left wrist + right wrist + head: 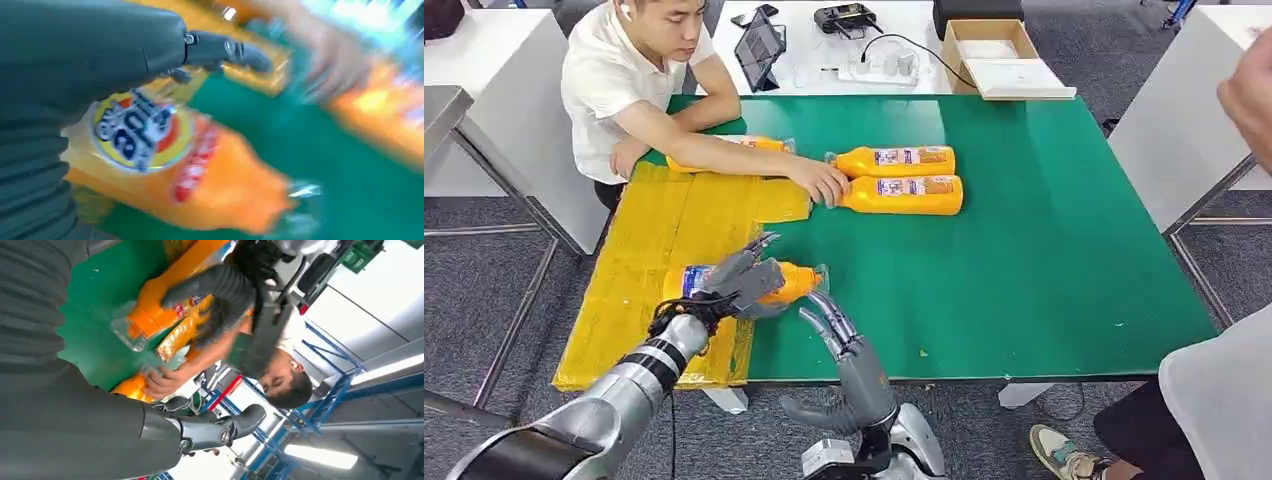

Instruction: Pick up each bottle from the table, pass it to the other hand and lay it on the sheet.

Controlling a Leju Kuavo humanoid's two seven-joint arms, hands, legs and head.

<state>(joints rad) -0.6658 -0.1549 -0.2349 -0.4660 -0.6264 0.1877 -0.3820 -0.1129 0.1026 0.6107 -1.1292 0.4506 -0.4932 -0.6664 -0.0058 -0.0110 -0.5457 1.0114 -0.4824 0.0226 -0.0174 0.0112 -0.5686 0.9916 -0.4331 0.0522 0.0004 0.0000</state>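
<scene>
An orange bottle (784, 283) is lying on its side under the left hand (742, 282), at the near left of the green table (1044, 260), half over the right edge of the yellow sheet (664, 240). Its long axis runs left to right, with the clear cap pointing right and the labelled base end to the left. The left hand is open above the bottle's body, its forearm reaching up from the near left; in the left wrist view the round label is seen just under the palm, though that view is blurred.

The right hand (834, 325) is released and holds nothing: it is raised just near of the bottle's cap, fingers apart and pointing far-left towards it, apart from the bottle.

Further away, two orange bottles (902, 178) lie side by side at the table's middle, long axes left to right, caps left. A third bottle (724, 148) lies at the sheet's far edge. A seated person's hand (822, 183) rests at the caps of the pair.
</scene>
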